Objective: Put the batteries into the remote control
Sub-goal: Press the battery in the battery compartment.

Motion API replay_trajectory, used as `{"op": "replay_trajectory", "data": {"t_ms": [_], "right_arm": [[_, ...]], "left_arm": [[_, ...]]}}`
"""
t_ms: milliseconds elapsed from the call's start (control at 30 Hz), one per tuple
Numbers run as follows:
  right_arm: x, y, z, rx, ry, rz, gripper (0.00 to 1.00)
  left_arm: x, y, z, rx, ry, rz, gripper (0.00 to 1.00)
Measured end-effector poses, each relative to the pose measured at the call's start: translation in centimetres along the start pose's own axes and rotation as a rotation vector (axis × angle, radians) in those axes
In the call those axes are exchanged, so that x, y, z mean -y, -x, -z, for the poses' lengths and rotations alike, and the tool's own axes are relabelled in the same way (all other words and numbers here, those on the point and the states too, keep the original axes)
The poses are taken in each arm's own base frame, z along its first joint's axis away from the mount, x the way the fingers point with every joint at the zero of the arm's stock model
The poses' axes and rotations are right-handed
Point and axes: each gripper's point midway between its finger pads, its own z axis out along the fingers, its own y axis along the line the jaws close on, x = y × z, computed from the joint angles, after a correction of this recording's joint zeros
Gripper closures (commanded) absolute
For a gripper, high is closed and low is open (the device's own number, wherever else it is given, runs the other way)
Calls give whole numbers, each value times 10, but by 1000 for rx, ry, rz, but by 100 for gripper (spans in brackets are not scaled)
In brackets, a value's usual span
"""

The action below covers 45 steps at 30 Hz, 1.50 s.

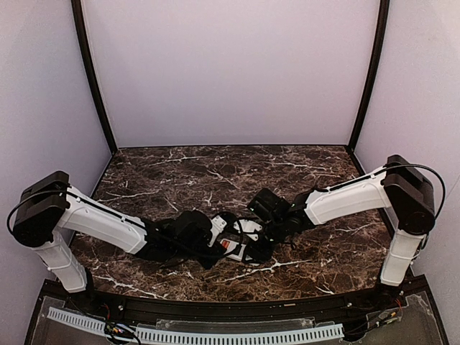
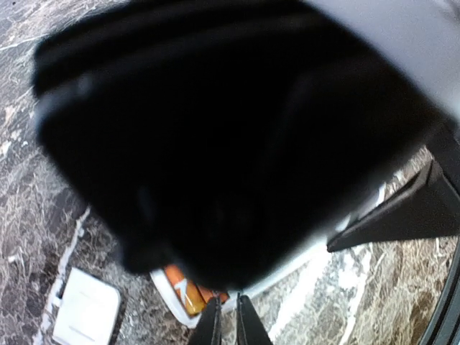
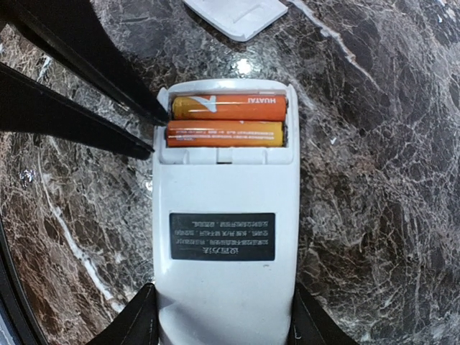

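Note:
The remote control (image 3: 223, 280) lies white back up on the marble, its label toward me and its battery bay uncovered. Both orange batteries (image 3: 226, 121) lie side by side in that bay. My right gripper (image 3: 224, 320) is shut on the remote's lower end, one finger on each long side. My left gripper (image 3: 154, 135) reaches in from the upper left. Its fingertips stand a narrow gap apart at the bay's left edge, with nothing between them. In the left wrist view the right arm's black body blocks most of the frame. Below it show the batteries (image 2: 183, 291) and the left gripper (image 2: 228, 316).
The loose white cover plate (image 3: 237, 14) lies on the marble just beyond the remote's battery end, and also shows as the cover plate (image 2: 86, 316) in the left wrist view. Both arms meet at the table's near centre, around the remote (image 1: 241, 241).

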Motion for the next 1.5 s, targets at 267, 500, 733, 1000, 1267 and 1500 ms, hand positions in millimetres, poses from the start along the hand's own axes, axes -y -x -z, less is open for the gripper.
{"op": "replay_trajectory", "data": {"t_ms": [267,500,733,1000,1267,1500], "right_arm": [[0,0,0,1,-1,-20,97],[1,0,0,1,-5,-16,94],[3,0,1,1,-9,-24,86],[5,0,0,-3,-27,-8,87],[7,0,0,-3,-40,-3,47],[9,2,2,11,-58,-18,14]], "left_arm": [[-4,9,-8,18,36,4,96],[-4,6,-8,13,36,5,97],[-3,4,-13,11,28,7,98],[-4,0,-8,65,12,5,97],[-6,11,21,133,10,-89,96],[-4,61,59,317,20,-104,93]]}}
